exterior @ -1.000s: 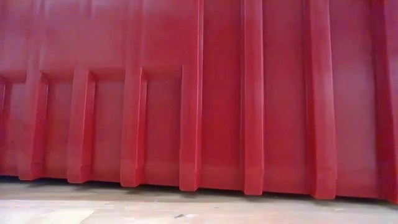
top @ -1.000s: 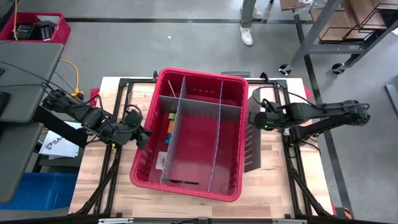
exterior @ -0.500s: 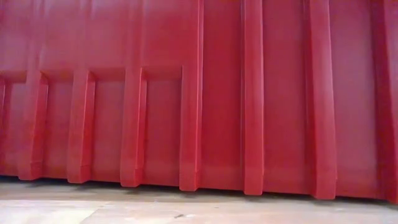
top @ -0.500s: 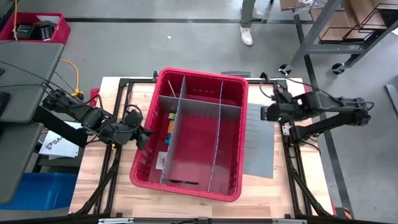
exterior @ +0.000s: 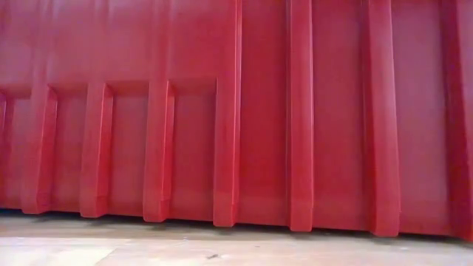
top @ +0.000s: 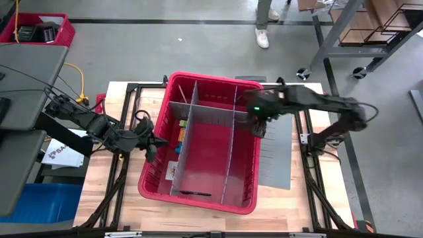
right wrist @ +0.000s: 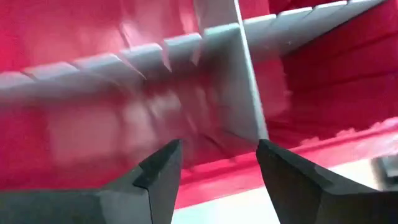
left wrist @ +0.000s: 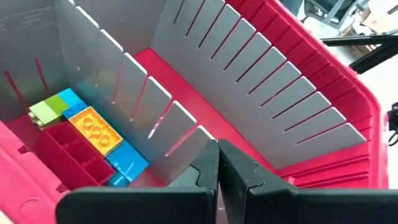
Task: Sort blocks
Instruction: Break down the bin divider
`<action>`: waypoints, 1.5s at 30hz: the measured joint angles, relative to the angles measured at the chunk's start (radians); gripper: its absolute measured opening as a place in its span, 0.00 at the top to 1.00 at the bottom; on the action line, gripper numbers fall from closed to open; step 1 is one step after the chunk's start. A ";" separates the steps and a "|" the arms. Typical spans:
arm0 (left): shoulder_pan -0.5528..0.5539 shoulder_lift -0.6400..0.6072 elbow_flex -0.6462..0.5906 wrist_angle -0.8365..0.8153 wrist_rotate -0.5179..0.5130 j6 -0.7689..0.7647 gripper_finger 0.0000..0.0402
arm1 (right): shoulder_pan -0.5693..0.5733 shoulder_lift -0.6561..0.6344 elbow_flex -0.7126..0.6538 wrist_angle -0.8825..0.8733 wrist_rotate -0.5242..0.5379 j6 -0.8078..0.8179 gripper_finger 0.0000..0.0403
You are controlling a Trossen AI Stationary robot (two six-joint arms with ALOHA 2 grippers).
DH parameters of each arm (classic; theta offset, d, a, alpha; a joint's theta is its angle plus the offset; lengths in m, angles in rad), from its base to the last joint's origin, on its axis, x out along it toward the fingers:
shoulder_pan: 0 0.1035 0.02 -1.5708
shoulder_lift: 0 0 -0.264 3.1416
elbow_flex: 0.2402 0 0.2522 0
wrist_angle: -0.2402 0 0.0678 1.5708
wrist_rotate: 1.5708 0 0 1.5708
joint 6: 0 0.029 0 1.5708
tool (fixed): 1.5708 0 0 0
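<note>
1. The blocks [left wrist: 87, 134] sit in a little cluster in the red bin's [top: 158, 182] left-hand compartment, right against the long grey divider [top: 198, 135]. The left wrist view shows a green one, an orange one with studs and a couple of blue ones, bunched up at the compartment's floor.
2. The left gripper [left wrist: 217, 168] hangs just over the bin's left rim, fingers pressed together with nothing between them. My guess is it's parked there because that's the side closest to the blocks.
3. The right gripper [right wrist: 217, 168] is over the bin's right rim, near the back corner, fingers spread apart and empty. It looks down into the right-hand compartments where two dividers cross, so I'd say it's there to work that side.
4. A spare slotted grey sheet [top: 274, 149] lies flat on the table [top: 317, 198] just beside the bin's right wall — probably an unused divider kept out of the way.
5. The low view is just the bin's ribbed red wall and a strip of table top, nothing else.
6. Writing: a white sheet [top: 59, 153] by the table's left edge has dark letters starting "SA" — the rest is hidden. No brand readable on the blocks or bin.
</note>
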 joint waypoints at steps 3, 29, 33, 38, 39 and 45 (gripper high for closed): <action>0.000 0.003 0.000 0.005 0.000 -0.004 1.00 | -0.038 0.118 0.075 -0.083 0.039 -0.160 0.49; 0.000 0.004 0.000 0.009 -0.004 0.039 1.00 | -0.224 0.427 0.148 -0.002 -0.243 -0.310 0.85; 0.000 0.004 0.000 0.008 -0.024 0.055 1.00 | -0.205 0.418 0.188 -0.024 -0.257 -0.282 0.98; 0.004 0.004 0.000 0.008 -0.048 0.056 1.00 | -0.196 0.400 0.324 -0.103 -0.264 -0.282 0.99; 0.004 0.004 0.000 0.009 -0.048 0.056 1.00 | -0.197 0.400 0.357 -0.120 -0.260 -0.283 1.00; 0.004 0.003 0.000 0.009 -0.052 0.056 1.00 | -0.201 0.401 0.557 -0.204 -0.238 -0.271 1.00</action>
